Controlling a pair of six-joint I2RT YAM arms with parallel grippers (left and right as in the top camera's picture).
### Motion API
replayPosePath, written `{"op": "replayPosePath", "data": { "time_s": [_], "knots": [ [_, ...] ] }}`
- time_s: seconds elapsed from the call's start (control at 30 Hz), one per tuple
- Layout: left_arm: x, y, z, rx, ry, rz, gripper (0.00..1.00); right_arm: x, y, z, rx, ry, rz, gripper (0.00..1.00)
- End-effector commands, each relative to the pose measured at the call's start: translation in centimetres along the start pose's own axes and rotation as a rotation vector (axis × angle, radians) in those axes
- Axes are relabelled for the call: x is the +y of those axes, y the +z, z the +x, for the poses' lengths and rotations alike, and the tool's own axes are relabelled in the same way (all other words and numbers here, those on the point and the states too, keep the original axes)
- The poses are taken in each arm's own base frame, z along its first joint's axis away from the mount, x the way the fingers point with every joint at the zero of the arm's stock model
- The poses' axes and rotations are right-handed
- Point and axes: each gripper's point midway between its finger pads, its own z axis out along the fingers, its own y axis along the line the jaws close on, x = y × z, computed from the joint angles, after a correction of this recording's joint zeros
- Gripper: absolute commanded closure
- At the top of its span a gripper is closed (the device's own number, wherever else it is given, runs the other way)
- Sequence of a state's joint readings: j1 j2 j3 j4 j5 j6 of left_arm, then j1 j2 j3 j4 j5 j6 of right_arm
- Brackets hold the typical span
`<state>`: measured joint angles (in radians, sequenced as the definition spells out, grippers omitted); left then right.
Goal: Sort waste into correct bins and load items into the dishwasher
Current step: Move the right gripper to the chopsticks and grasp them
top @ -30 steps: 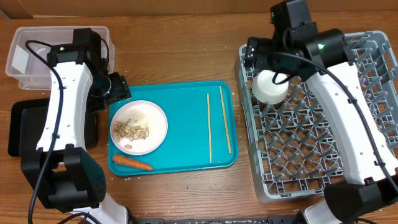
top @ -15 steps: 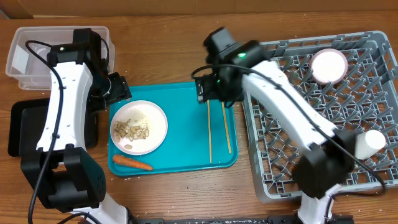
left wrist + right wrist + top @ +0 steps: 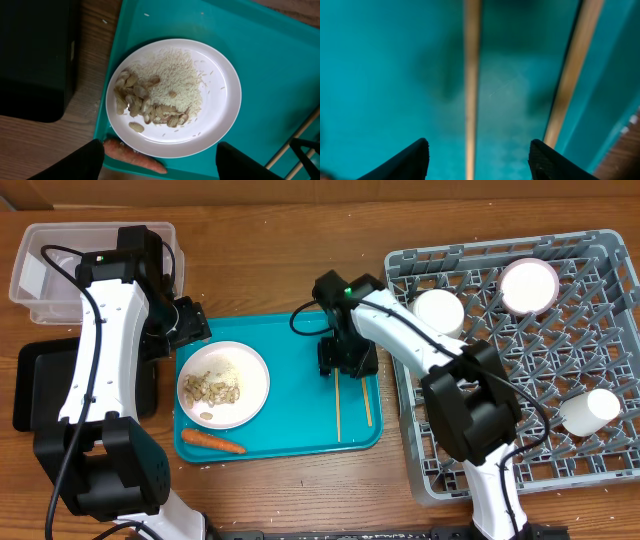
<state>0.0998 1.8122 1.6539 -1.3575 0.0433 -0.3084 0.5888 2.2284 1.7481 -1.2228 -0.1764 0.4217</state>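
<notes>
Right wrist view: we see our right tool [image 3: 477, 160] spread open just above the two chopsticks [image 3: 471, 75] lying on the teal tray [image 3: 380, 75], gripping nothing. Our left tool [image 3: 162, 162] hangs open, empty, over the plate [image 3: 220, 100] of rice [image 3: 172, 82] and nut scraps [image 3: 132, 97].

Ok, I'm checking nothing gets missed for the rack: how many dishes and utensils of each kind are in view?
Plate: 1
Bowls: 2
Cup: 1
Chopsticks: 2
Total: 6
</notes>
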Motion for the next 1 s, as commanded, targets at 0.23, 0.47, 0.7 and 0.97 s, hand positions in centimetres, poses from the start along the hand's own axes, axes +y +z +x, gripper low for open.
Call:
{"op": "replayPosePath", "data": {
  "time_s": [0.23, 0.47, 0.7, 0.97],
  "knots": [
    [-0.2, -1.4, -0.2, -0.043, 0.001, 0.015, 0.26, -1.7, 3.1, 0.9, 0.033, 0.003, 0.068, 0.61],
    [-0.2, -1.4, -0.3, -0.045, 0.001, 0.016, 0.27, -2.1, 3.3, 1.1, 0.038, 0.005, 0.081, 0.85],
    [-0.3, -1.4, -0.3, -0.046, 0.001, 0.016, 0.26, -1.9, 2.6, 1.1, 0.038, 0.003, 0.080, 0.96],
    [-0.3, -1.4, -0.3, -0.046, 0.001, 0.016, 0.26, -0.8, -5.8, -1.0, -0.143, -0.057, 0.065, 0.96]
  ]
}}
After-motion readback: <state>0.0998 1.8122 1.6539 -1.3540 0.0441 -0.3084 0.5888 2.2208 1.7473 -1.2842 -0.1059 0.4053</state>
